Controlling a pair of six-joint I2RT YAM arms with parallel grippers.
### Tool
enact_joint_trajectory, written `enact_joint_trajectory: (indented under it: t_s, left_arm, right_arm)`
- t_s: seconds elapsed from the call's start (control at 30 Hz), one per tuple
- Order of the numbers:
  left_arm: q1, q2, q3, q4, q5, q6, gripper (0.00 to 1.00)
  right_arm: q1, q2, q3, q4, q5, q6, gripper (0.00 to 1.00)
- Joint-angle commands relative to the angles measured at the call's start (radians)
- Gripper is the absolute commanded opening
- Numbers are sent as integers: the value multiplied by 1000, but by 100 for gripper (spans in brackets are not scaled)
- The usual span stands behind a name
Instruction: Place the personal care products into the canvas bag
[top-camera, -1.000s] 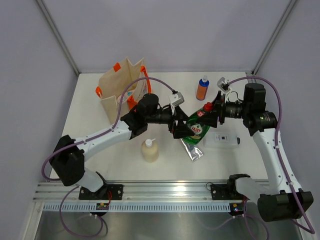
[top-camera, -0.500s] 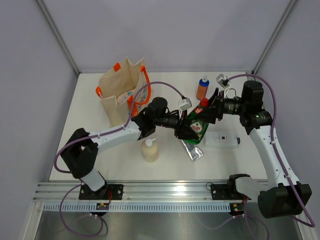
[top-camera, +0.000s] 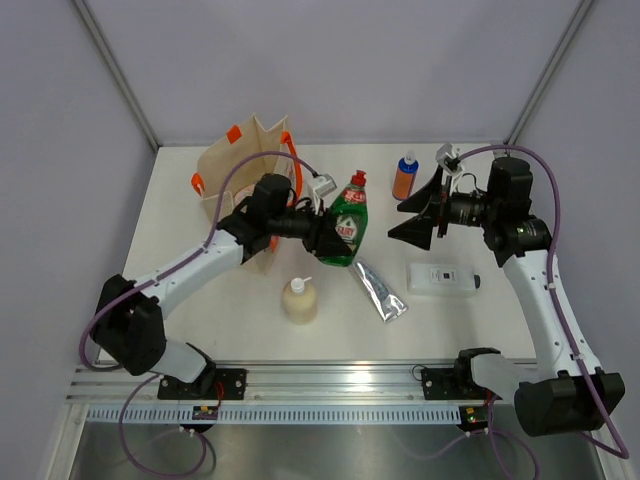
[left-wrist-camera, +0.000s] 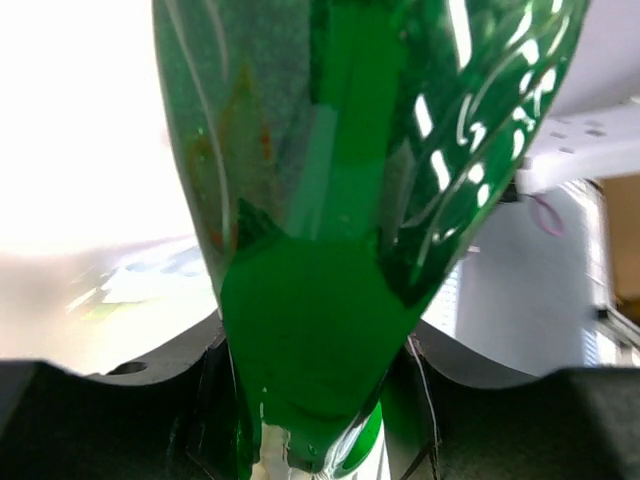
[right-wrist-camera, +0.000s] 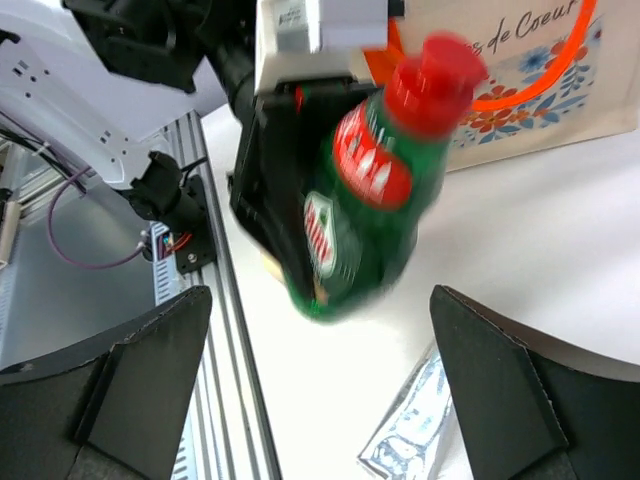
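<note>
Five small containers — one green red-capped bottle (top-camera: 347, 226), one orange blue-topped bottle (top-camera: 404, 178), one cream pump bottle (top-camera: 300, 300), one silver tube (top-camera: 381, 293), one flat white black-capped bottle (top-camera: 442, 277). One canvas bag (top-camera: 232, 166). Two grippers — left gripper (top-camera: 328, 239), right gripper (top-camera: 396, 222).

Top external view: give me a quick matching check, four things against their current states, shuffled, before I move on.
Things:
1. green bottle
2. orange bottle
3. silver tube
4. right gripper

States:
A. lying flat on the table
B. open, holding nothing
C. standing upright toward the back
D. clamped in the left gripper

Pairs: 1-D, 2-C, 3-A, 4-B
</note>
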Motion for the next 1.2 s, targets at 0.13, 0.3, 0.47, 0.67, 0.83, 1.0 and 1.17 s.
enact_joint_trajectory:
  t_s: [0.13, 0.3, 0.47, 0.67, 0.83, 1.0, 1.17]
  left_arm:
    - [218, -179, 279, -429, -135, 262, 0]
    - [357, -112, 532, -642, -332, 313, 0]
    - [475, -32, 661, -653, -553, 268, 0]
    - [486, 57, 684, -638, -771, 290, 0]
    - [505, 109, 622, -589, -803, 288, 0]
    - [506, 156, 605, -598, -768, 288, 7]
    - [506, 153, 562, -596, -723, 313, 30]
  right_arm:
    - [-84, -18, 36, 6, -35, -61, 99]
    - [-86, -36, -74, 66, -28, -47, 100]
    - [-89, -48, -125, 58, -14, -81, 100]
    - [-89, -42, -154, 67, -17, -91, 100]
    - [-89, -35, -162, 54, -14, -116, 100]
    - [-89, -19, -144, -53, 3, -235, 99]
    - [-89, 22, -109, -231, -5, -464, 99]
